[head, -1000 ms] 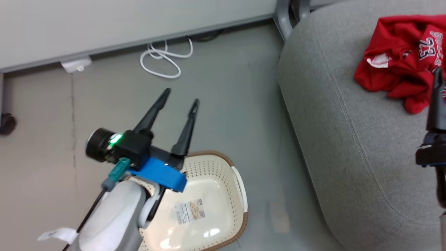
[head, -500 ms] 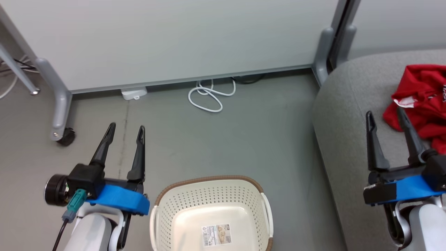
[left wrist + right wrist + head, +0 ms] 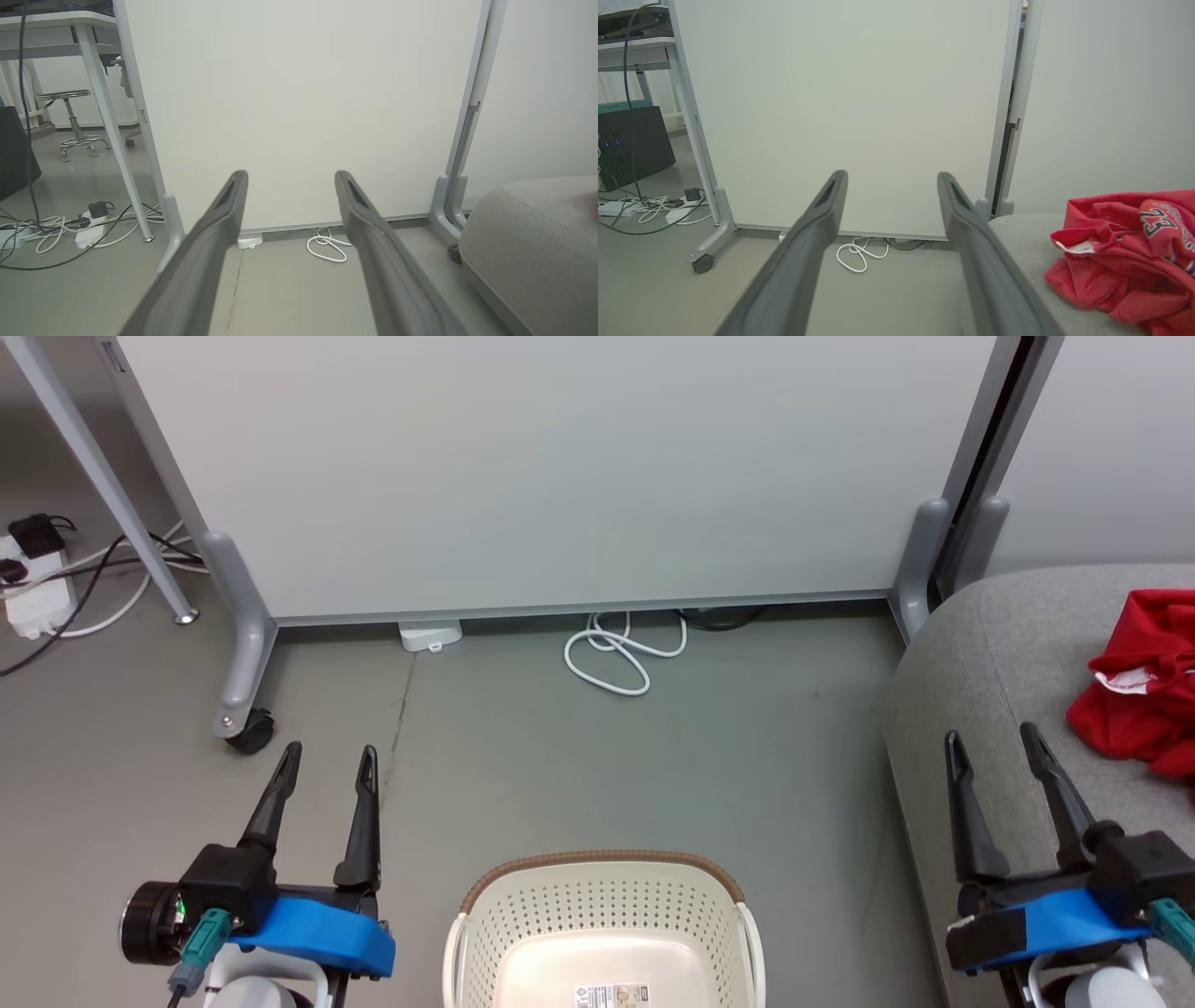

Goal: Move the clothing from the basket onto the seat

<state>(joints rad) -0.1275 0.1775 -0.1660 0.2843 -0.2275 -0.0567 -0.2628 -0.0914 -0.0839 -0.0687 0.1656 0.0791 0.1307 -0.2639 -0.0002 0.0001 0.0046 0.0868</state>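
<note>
The red clothing (image 3: pixel 1144 695) lies crumpled on the grey seat (image 3: pixel 990 681) at the right edge of the head view; the right wrist view shows the clothing (image 3: pixel 1120 254) with a "23" print on the seat (image 3: pixel 1024 242). The cream basket (image 3: pixel 607 924) stands on the floor at the bottom centre, its bottom bare but for a sticker. My left gripper (image 3: pixel 327 761) hovers open left of the basket, holding nothing. My right gripper (image 3: pixel 994 747) is open over the seat's near corner, left of the clothing. Both pairs of fingers (image 3: pixel 224 219) (image 3: pixel 826 214) are spread wide.
A white partition panel (image 3: pixel 560 476) on castor legs (image 3: pixel 245 728) stands ahead. A coiled white cable (image 3: pixel 621 658) and a small white plug (image 3: pixel 429 635) lie at its foot. Power strips and cables (image 3: pixel 37 588) lie at far left beside a table leg (image 3: pixel 103 485).
The head camera has tilted up and turned, so the basket slid to the bottom edge and more of the partition came into view. Both grippers now sit level at the lower corners, still open.
</note>
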